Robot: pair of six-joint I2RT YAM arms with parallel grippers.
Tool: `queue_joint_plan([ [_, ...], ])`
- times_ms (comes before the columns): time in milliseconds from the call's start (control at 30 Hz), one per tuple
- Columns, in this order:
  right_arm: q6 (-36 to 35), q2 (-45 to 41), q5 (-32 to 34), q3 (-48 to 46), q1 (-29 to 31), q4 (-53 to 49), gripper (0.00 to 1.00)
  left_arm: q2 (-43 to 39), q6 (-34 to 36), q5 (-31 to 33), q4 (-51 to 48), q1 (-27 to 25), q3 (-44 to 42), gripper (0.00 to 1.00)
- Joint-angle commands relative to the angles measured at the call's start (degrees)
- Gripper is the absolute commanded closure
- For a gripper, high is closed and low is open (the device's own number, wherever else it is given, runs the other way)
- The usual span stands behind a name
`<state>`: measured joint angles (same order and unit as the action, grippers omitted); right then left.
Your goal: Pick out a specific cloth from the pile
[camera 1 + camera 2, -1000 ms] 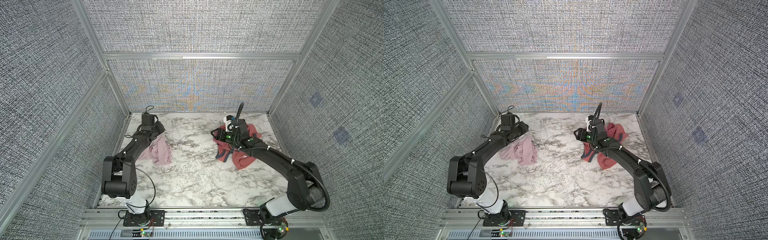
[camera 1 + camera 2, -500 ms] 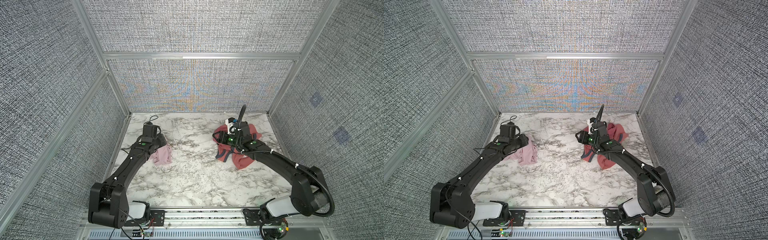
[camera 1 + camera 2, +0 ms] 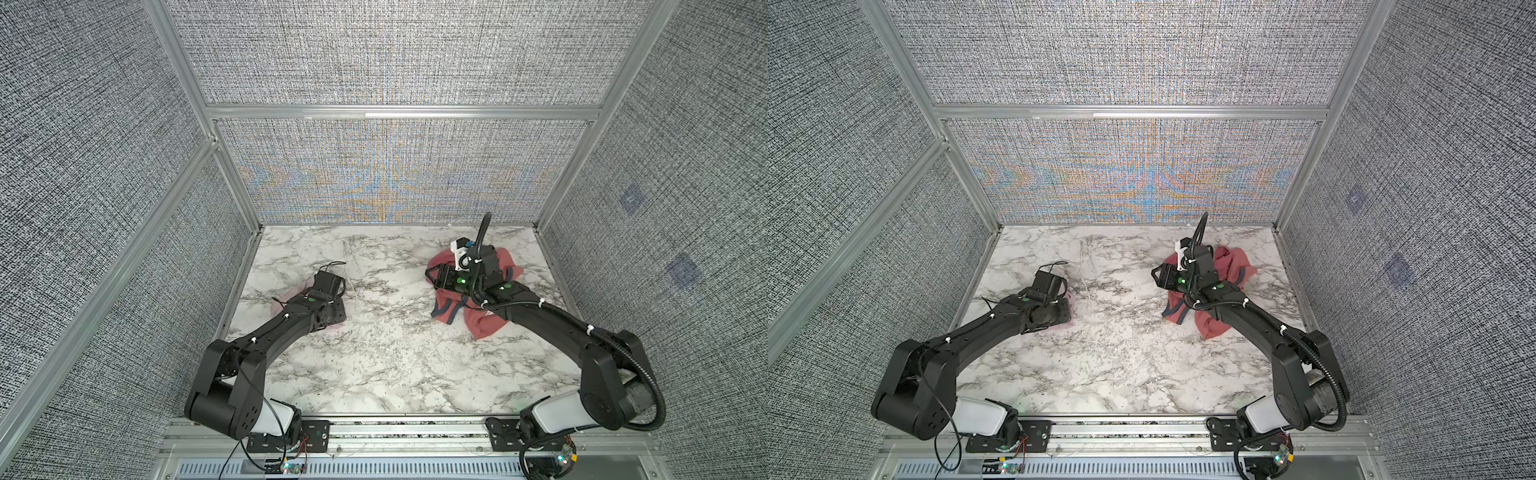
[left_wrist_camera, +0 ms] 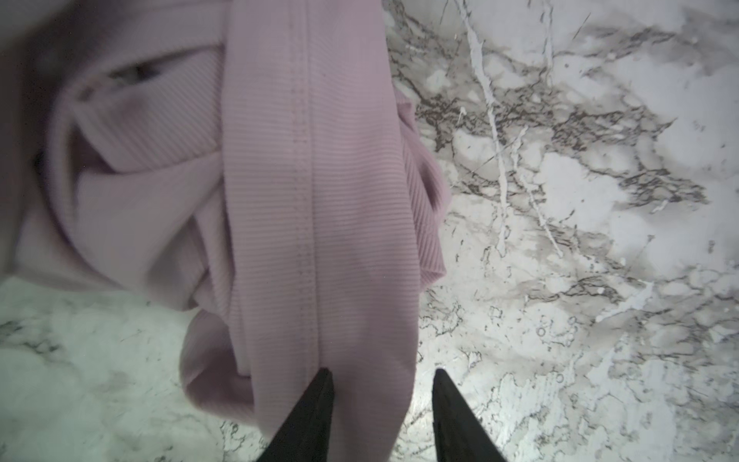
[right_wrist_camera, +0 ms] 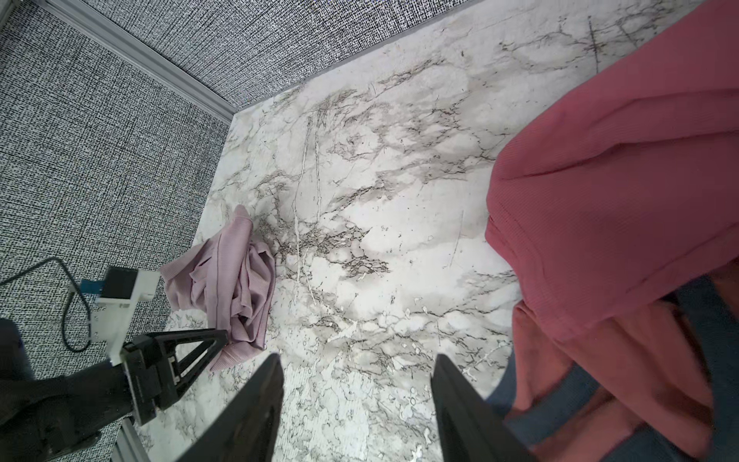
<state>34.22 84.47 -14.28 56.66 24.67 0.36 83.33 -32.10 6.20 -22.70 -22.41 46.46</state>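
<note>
One crumpled pale lilac ribbed cloth (image 4: 304, 208) lies at 9 o'clock on the marble worktop (image 3: 374, 353), w/ left tool (image 4: 382, 374) open, empty over its edge; light, floppy, so pinch a raised fold; right tool (image 5: 358, 360) open, empty.

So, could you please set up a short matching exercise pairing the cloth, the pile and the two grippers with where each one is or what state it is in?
Things:
1. cloth
2. pile
3. left gripper
4. right gripper

Descriptions:
A. coral-red with grey-blue bands
B. open, above bare marble beside the pile
C. pale lilac, lying alone on the marble
D. open, fingers at the lilac fabric's edge

Pairs: 1-C, 2-A, 3-D, 4-B
</note>
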Motion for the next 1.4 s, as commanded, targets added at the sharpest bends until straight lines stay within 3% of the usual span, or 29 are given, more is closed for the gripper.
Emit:
queue_joint_plan([
  [0,1.0,0.0,-0.6,0.0,-0.1,1.3,0.39,2.1,0.3,1.3,2.2,-0.2,-0.5,0.56],
  [600,1.6,0.0,-0.3,-0.2,-0.8,1.5,0.39,11.0,2.7,0.8,5.3,-0.9,-0.5,0.63],
  [700,2.0,0.1,-0.3,-0.4,-0.9,1.6,0.39,12.0,2.8,0.7,5.8,-1.1,-0.2,0.72],
  [833,2.3,0.0,-0.4,-0.8,-1.0,1.8,0.39,12.8,2.8,0.6,5.9,-1.2,-0.1,0.98],
  [867,2.2,0.0,-0.3,-0.9,-1.1,1.8,0.39,12.7,2.8,0.6,6.0,-1.2,0.0,1.0],
  [1367,2.5,-0.6,-0.4,-0.9,-1.4,1.6,0.39,4.1,2.5,4.2,0.4,-0.1,12.1,1.0],
])
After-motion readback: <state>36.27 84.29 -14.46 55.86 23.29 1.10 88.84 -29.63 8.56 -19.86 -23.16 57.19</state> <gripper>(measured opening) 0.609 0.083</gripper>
